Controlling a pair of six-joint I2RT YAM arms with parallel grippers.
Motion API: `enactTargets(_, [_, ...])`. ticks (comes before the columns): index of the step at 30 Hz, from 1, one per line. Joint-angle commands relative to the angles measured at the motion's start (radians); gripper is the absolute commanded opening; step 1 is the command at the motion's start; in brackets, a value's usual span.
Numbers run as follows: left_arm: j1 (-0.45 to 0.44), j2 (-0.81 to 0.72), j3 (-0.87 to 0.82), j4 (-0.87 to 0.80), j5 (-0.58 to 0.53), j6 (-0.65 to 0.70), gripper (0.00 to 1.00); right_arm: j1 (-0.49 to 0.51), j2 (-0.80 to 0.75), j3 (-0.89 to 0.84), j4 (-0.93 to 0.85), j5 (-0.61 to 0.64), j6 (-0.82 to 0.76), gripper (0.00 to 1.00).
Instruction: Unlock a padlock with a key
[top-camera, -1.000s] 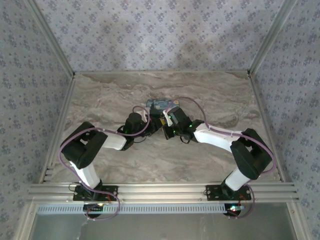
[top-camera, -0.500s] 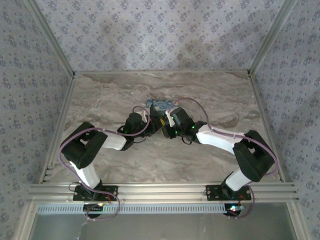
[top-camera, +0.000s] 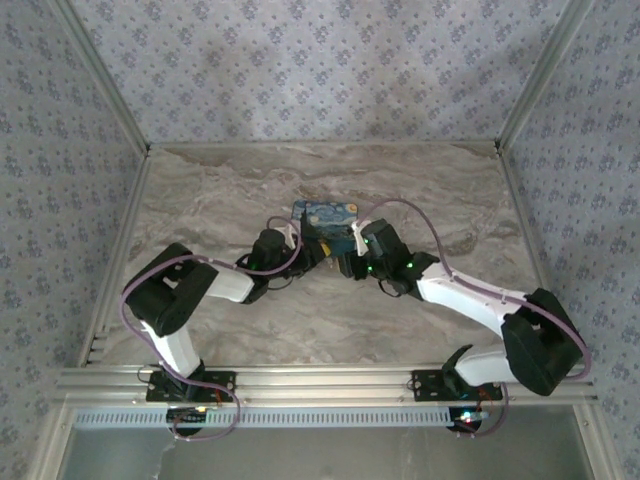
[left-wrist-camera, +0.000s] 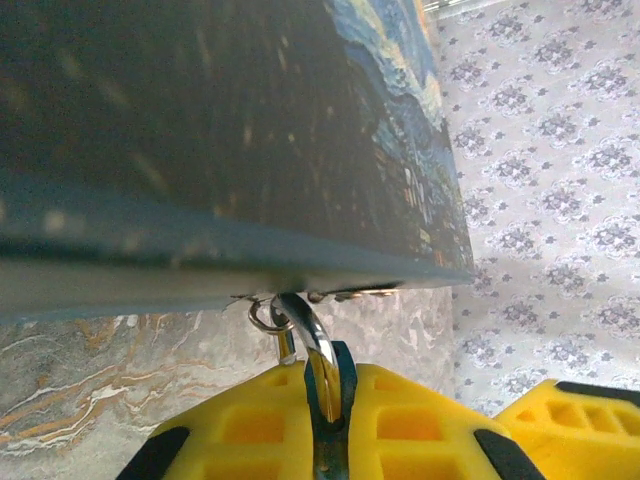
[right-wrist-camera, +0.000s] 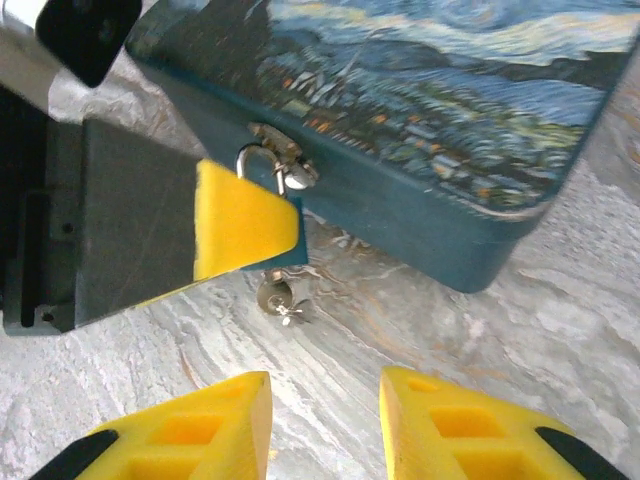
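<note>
Backing off rightward, the right gripper (right-wrist-camera: 325, 400) is hovering, fingers partly open, near the key (right-wrist-camera: 280, 298). The left gripper (left-wrist-camera: 330, 372) is pinching the padlock (left-wrist-camera: 325, 400) on the blue box (right-wrist-camera: 420, 120).

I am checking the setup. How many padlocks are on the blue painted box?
1. The small dark bluish-grey padlock hangs from the latch on a side wall of the blue night-sky-painted rectangular box, gripped by the left claw. Other walls are hidden.

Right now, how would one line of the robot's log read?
left gripper: shut on padlock | padlock: hooked on box hasp | key: below padlock | right gripper: open, apart from key
</note>
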Motion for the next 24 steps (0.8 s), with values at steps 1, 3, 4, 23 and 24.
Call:
enactTargets(1, [-0.029,0.048,0.002,0.078,-0.017,0.006,0.05,-0.040,-0.028,-0.033,-0.017,-0.015,0.059,0.35])
enactTargets(3, [-0.039,0.077,0.008,0.105,-0.025,-0.006,0.06,-0.073,-0.028,-0.041,-0.008,-0.037,0.082,0.36])
enactTargets(4, [-0.043,0.091,0.012,0.114,-0.026,-0.013,0.07,-0.092,-0.029,-0.043,-0.002,-0.051,0.096,0.39])
enactTargets(23, [-0.054,0.014,-0.084,0.086,-0.080,-0.001,0.39,-0.263,0.160,0.086,0.099,-0.178,0.194,0.53])
enactTargets(24, [-0.055,0.001,-0.099,0.085,-0.086,0.000,0.40,-0.266,0.182,0.106,0.101,-0.177,0.195,0.53])
